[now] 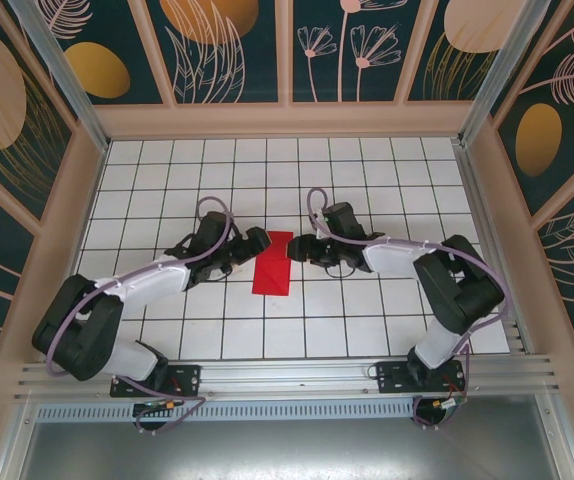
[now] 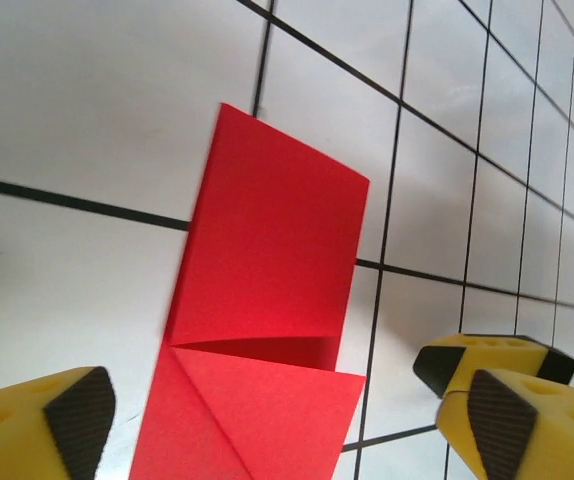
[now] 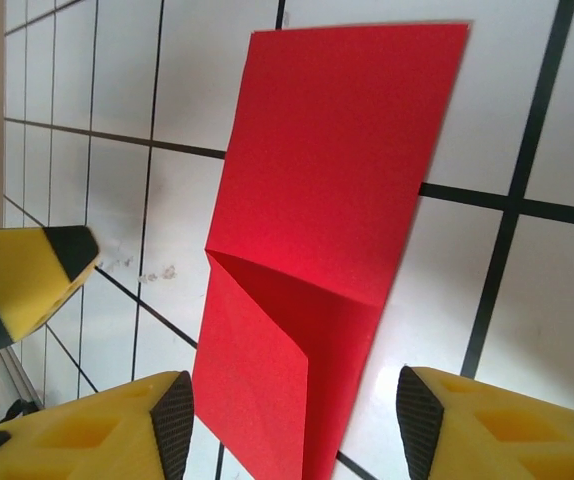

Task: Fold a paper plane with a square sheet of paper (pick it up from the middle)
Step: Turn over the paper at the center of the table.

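Yellow-tipped, the left pincer (image 2: 287, 425) and right pincer (image 3: 292, 420) both gape empty — the part-folded red sheet (image 1: 274, 265) lies on the counter (image 1: 367, 180) mid-frame between them, long axis running top to bottom, equally near each arm.

Folded red paper (image 1: 273, 266) on gridded table (image 1: 367, 180)

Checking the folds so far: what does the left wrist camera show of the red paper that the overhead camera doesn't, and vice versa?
Left wrist: the red paper close up, a folded flap with a diagonal crease at its near end. Overhead: the wider layout, left gripper and right gripper flanking it on the gridded table. Both: the paper lying loose, in neither grip.
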You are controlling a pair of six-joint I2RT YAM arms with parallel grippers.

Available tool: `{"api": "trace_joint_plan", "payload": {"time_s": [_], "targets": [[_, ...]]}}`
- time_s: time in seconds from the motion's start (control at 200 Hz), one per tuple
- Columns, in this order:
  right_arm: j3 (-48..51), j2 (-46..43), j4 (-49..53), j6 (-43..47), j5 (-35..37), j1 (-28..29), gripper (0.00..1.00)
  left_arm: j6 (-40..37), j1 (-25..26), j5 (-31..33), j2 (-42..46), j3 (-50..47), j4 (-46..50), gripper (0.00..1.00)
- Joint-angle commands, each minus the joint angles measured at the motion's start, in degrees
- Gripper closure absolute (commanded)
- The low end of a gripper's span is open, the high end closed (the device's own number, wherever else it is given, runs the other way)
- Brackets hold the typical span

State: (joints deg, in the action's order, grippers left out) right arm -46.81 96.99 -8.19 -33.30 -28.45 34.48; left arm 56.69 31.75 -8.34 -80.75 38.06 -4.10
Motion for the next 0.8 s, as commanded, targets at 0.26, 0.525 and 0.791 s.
{"api": "trace_joint_plan", "payload": {"time_s": [0.26,0.525,0.791], "targets": [[-5.1,8.1,-3.5,1.9,-8.9,-0.2,0.61,0.3,-0.4,-1.6,3.0,-3.1,-0.8,0.01],[-5.9,10.5,-3.1,2.5,-11.3,0.0,0.71,0.8,-0.4,-6.1,0.2,-2.9,-3.8,0.01],[-5.8,10.6,-2.2,2.6,-8.8,0.1,0.91,1.8,-0.3,-11.8,-1.4,-4.2,-8.8,0.04]]}}
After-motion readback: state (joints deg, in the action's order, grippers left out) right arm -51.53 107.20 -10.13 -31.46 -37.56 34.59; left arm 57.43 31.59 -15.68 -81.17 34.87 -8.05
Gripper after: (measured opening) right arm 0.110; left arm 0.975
